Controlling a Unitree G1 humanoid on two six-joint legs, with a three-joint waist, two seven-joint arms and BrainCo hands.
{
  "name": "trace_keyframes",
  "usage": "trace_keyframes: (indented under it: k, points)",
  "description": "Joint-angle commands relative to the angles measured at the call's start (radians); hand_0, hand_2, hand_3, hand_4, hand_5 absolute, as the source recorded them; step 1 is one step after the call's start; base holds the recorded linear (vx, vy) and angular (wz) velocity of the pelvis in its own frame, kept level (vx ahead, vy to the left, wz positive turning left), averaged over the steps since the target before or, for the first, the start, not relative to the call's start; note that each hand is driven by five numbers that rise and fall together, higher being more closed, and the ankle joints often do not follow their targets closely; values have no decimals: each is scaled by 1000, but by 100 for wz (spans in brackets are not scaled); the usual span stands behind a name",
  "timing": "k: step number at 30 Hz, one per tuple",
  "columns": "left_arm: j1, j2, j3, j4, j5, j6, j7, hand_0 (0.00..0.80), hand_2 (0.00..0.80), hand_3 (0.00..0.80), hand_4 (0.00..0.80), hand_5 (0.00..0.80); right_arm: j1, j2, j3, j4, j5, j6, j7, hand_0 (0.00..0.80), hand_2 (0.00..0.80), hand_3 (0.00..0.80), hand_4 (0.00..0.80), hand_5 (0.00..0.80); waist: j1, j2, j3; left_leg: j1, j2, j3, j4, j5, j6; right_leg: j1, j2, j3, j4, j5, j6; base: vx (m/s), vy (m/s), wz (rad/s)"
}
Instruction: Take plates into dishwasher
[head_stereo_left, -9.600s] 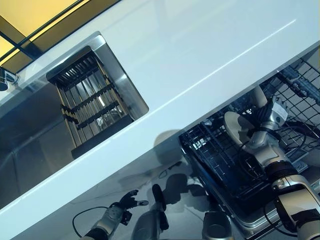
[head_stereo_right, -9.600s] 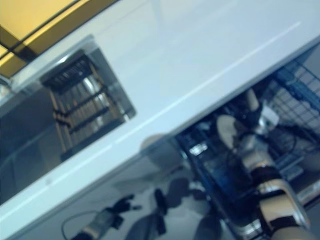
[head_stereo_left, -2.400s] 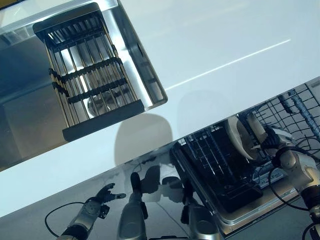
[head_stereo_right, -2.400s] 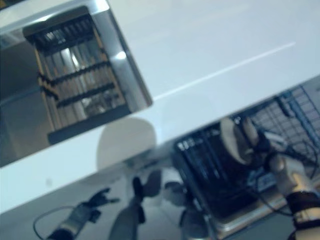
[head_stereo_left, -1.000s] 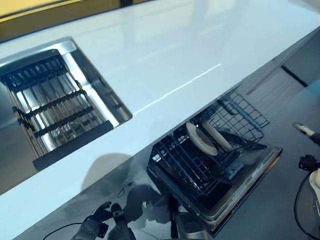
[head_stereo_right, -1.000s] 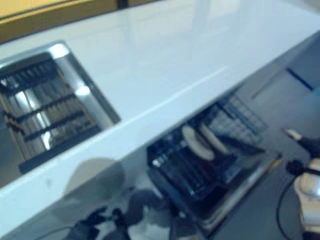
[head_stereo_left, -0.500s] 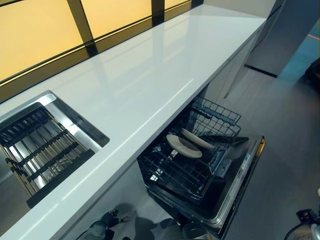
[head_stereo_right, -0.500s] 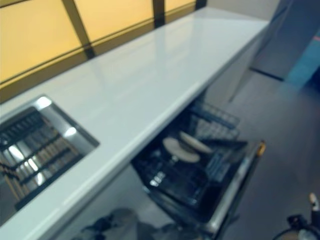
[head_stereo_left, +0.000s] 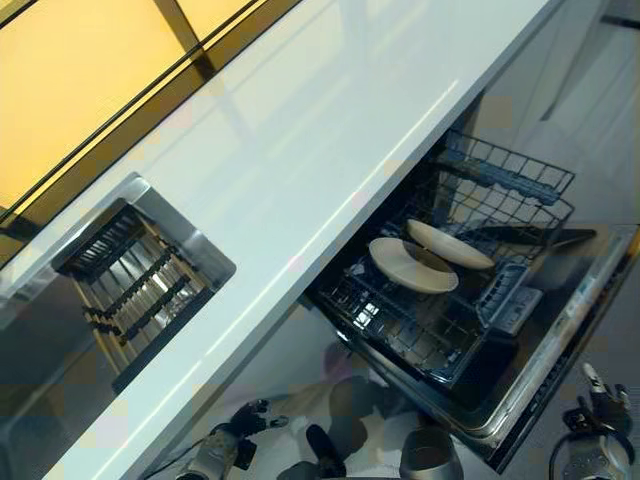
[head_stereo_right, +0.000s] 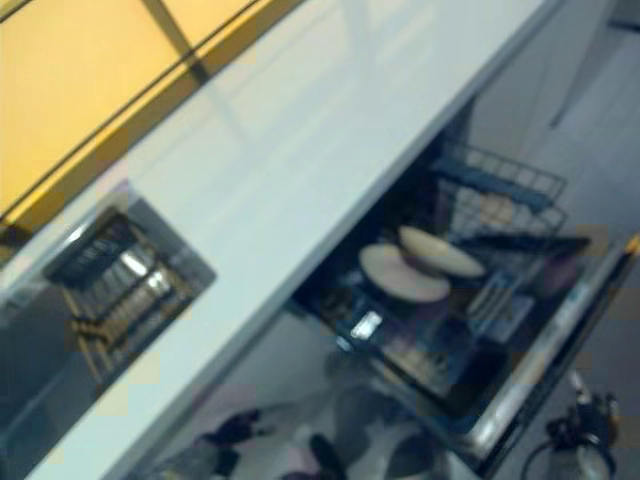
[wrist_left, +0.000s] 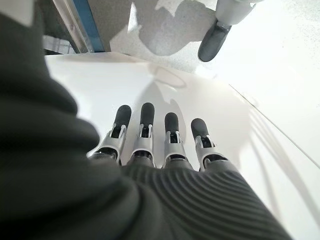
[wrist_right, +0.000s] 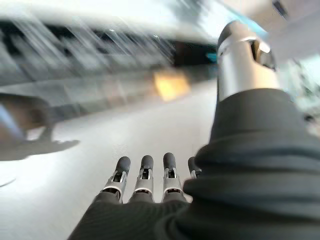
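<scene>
While both arms hang low at the near edge of the head views, neither hand holds anything. The left hand (head_stereo_left: 228, 438) shows at the lower left above the pale floor (head_stereo_left: 590, 190), and its wrist view has its fingers (wrist_left: 144, 131) stretched straight and side by side, empty. The right hand (head_stereo_left: 597, 400) shows at the lower right corner, just off the outer edge of the dishwasher door (head_stereo_left: 560, 350); its own wrist view shows its fingers (wrist_right: 145, 175) straight in a row with floor and the blurred dishwasher rack past them.

Beyond the hands, the door lies folded down flat and the lower rack (head_stereo_left: 440, 350) is pulled out over it. Two plates (head_stereo_left: 412, 265) stand tilted among the wires near the middle of the rack, one (head_stereo_left: 448, 243) just behind the other, close together, well apart from either hand. The rack's far part, toward the cabinet, is bare wire, and so is its near corner.

Above the rack the white countertop (head_stereo_left: 330, 130) juts out, its front edge overhanging the inner end of the rack. Farther along to the left, a sink (head_stereo_left: 205, 255) is sunk in the counter with a dark slatted drying rack (head_stereo_left: 130, 290) laid across it. A yellow wall panel (head_stereo_left: 80, 70) runs behind the counter.
</scene>
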Motion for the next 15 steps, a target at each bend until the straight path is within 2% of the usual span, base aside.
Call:
trace_keyframes:
  k: [1,4,9,12,15]
  points:
    - [-113,64,8,4,-27,11,4,0,0,0,0,0,-73,25,-1,44,-34,26,15,0,0,0,0,0,24,-64,36,50,-45,-20,12,-66,1,-32,14,-45,96,-108,-46,-29,-13,16]
    - [-116,50,-14,2,-22,8,1,0,0,0,0,0,-103,48,50,66,-73,61,9,0,0,0,0,0,37,-51,37,39,-51,-36,10,-59,1,-34,14,-47,93,-108,-51,-17,1,14]
    - [-117,28,-36,-8,-12,14,6,0,0,0,0,0,-142,84,120,50,-89,69,49,0,0,0,0,0,53,-40,37,26,-57,-49,6,-49,3,-37,17,-50,82,-97,-56,-14,7,2]
    - [-107,24,-38,-16,-10,13,7,0,0,0,0,0,-153,106,161,-2,-87,59,119,0,0,0,0,0,59,-41,36,24,-58,-54,6,-47,3,-32,18,-50,75,-94,-56,0,0,0]
    - [-96,21,-33,-24,-7,16,9,0,0,0,0,0,-149,133,225,-137,-94,64,222,0,0,0,0,0,62,-50,37,22,-57,-51,6,-43,3,-28,19,-52,65,-87,-57,0,0,0]
